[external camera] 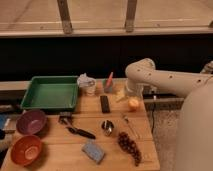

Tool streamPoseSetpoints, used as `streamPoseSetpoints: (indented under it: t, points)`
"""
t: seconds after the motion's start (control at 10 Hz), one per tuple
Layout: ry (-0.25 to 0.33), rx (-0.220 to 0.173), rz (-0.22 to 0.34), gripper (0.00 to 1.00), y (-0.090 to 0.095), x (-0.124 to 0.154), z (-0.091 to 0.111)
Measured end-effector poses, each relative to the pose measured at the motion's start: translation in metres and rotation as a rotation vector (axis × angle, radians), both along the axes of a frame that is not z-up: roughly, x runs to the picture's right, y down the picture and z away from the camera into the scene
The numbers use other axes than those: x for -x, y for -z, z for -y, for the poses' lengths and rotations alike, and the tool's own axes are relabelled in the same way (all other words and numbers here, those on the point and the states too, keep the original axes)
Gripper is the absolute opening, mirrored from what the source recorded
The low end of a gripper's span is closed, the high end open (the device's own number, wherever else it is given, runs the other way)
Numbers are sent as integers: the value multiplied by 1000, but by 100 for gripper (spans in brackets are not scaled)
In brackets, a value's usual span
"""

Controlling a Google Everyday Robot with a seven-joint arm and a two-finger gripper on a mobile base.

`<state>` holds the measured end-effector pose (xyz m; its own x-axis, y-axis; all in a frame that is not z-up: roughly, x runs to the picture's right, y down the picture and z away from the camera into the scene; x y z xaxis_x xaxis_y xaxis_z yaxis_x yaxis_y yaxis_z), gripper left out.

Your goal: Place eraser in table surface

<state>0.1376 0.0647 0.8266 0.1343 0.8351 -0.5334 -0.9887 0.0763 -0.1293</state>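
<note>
Plainly the eraser (pixel 105 103) lies on the counter (pixel 60 152) just beside my jaws, on the green tray (pixel 49 107) side, its long axis running front-to-back. Whether the jaws are open, I cannot tell.

The eraser (pixel 105 103), a flat black block, lies on the light wooden worktop (pixel 60 152), its length running 12 to 6. The gripper (pixel 121 96) hangs near its 2 o'clock.

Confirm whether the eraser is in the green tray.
No, the eraser lies on the table surface outside the green tray, with the gripper beside it.
</note>
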Motion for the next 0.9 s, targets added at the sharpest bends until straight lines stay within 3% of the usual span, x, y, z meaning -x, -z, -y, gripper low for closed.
streamPoseSetpoints:
  t: [0.6,0.9]
  points:
    - [1,2,5,80,-2,1,0]
    - [20,9,47,80,-15,17,4]
